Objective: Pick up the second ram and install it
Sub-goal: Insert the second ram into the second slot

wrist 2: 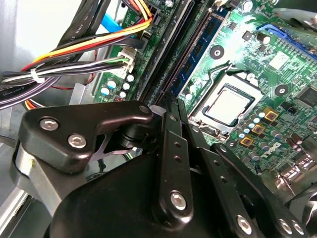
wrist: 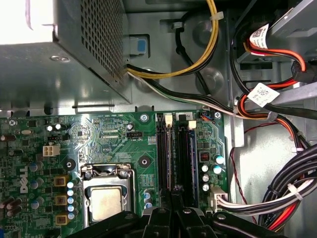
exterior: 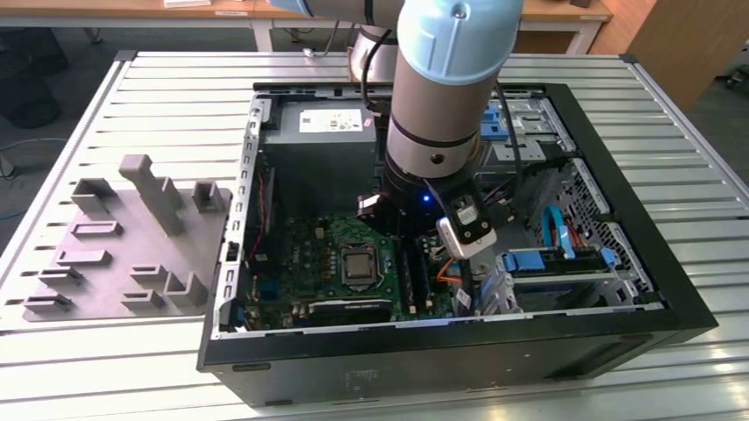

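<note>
The gripper [wrist 2: 171, 106] is down inside the computer case [exterior: 655, 289], fingers pinched together over the memory slots [wrist: 171, 153], at three o'clock from the CPU socket [wrist: 106, 196]. The second ram [wrist 2: 198, 44] does not yet appear fully seated; pressing it down remains.

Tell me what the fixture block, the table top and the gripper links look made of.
Fixture block: matte grey plastic by its look, dull and even. Table top: ribbed bare metal, probably aluminium, silvery with soft sheen. Gripper links: black, satin, with bright screw heads; anodised metal or hard plastic, cannot tell which.
</note>
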Available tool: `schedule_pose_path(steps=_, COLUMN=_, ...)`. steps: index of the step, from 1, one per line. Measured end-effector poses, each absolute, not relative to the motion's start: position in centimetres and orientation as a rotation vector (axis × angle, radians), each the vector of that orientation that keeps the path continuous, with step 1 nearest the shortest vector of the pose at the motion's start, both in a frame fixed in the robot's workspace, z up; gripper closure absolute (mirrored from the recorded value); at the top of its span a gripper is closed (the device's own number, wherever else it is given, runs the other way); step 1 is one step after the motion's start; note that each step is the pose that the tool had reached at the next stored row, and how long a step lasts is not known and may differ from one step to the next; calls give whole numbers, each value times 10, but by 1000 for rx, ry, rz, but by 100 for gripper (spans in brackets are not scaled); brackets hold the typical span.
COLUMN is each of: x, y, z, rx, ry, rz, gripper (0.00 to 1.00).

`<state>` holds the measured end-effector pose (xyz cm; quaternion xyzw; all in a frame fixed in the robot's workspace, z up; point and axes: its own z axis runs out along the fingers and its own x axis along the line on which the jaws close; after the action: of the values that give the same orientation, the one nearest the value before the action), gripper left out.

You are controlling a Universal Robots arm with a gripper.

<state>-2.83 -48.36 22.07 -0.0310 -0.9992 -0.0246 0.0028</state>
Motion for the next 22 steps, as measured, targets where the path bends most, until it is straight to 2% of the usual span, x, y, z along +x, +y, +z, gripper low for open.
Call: schedule_pose_path(steps=22, x=-28, y=-484, z=218, rx=-97, ry=-3133, rz=-98, gripper=88)
